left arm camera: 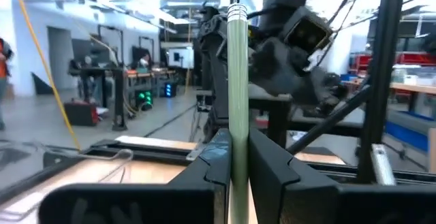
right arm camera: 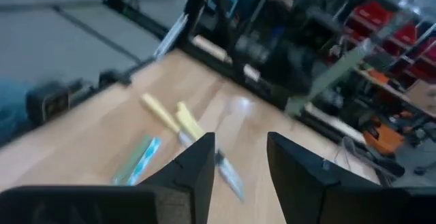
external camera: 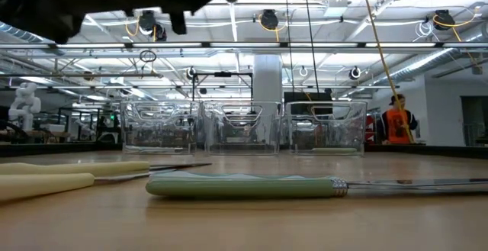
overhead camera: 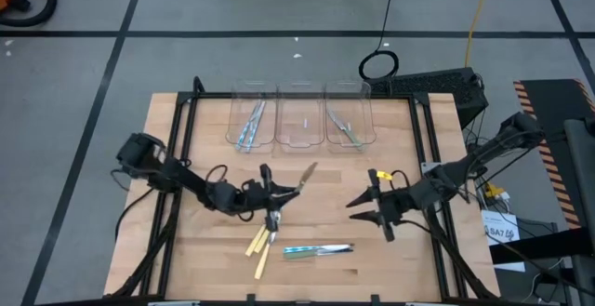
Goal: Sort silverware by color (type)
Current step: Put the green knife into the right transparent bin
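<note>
My left gripper (overhead camera: 277,196) is above the table's middle left, shut on a green-handled utensil (overhead camera: 302,177). The utensil also shows in the left wrist view (left arm camera: 237,81) and, raised in the air, in the right wrist view (right arm camera: 334,74). My right gripper (overhead camera: 364,209) is open and empty over the table's right half, and its wrist view (right arm camera: 242,149) shows the same. Three pale yellow utensils (overhead camera: 259,249) and a blue and a green one (overhead camera: 316,249) lie flat on the table near the front. In the low view, the green handle (external camera: 244,186) and the yellow ones (external camera: 69,169) lie in the foreground. My left gripper pinches the green handle (left arm camera: 238,157) between its two fingers (left arm camera: 216,157), which come about level from the table's left. The handle sticks out beyond the fingers, slanting toward the far right, and ends in a silvery ring (left arm camera: 237,11). The utensil is clear of the table.
Three clear bins stand in a row at the far edge. The left one (overhead camera: 252,118) holds blue utensils, the right one (overhead camera: 349,120) green ones, and the third (overhead camera: 299,118) stands between them. A black frame runs along the table's sides. People show in the room behind the table.
</note>
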Controlling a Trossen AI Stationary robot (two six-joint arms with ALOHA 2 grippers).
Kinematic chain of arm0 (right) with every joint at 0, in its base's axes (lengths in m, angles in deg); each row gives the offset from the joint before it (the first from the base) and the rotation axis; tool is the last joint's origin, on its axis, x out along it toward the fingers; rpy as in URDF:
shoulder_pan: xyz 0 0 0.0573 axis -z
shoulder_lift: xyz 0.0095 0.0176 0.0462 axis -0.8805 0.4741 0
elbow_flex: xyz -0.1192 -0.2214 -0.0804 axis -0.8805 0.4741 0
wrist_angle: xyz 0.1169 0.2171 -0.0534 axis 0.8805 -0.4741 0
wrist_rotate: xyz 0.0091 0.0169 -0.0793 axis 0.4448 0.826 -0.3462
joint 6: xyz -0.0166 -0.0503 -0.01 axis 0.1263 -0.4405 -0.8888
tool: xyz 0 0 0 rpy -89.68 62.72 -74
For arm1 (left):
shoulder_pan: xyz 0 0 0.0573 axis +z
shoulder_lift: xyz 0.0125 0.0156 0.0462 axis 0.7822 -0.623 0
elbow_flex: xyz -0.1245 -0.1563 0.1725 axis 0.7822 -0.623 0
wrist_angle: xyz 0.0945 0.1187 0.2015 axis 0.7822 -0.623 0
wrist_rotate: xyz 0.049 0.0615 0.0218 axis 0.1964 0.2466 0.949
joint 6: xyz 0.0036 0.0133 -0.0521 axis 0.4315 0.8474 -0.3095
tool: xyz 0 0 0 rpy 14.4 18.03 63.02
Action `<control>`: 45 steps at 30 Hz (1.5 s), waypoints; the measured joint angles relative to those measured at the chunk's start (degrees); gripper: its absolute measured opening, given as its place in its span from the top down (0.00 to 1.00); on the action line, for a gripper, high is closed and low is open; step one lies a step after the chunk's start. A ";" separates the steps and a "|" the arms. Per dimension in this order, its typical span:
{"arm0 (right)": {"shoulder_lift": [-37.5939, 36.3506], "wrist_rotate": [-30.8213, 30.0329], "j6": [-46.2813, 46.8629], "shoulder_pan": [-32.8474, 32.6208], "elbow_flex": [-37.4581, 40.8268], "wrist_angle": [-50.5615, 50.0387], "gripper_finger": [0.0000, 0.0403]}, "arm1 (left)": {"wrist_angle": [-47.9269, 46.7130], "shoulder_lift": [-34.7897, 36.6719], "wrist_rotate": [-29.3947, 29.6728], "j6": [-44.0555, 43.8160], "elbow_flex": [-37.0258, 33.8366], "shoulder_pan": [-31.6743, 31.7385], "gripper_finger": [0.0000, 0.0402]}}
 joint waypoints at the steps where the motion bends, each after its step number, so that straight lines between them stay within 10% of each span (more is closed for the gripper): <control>1: 1.05 2.67 0.00 0.86 -0.02 2.27 0.68 | 1.13 -1.78 -0.02 0.90 1.51 -0.02 0.92; 5: 5.47 8.46 2.98 4.26 -0.02 11.74 0.68 | 2.97 -8.11 -1.46 2.73 7.81 -0.10 0.92; 11: 7.83 -0.54 5.43 6.38 -0.02 15.67 0.68 | 2.74 -13.02 -2.36 2.69 13.88 -0.28 0.92; 36: 19.16 -0.47 10.92 7.05 0.00 34.07 0.68 | 1.82 -13.07 -2.45 2.89 14.08 -1.16 0.92; 45: 19.24 -0.47 10.78 7.06 0.00 34.15 0.89 | 1.03 -13.09 -2.58 2.88 14.08 -1.20 0.92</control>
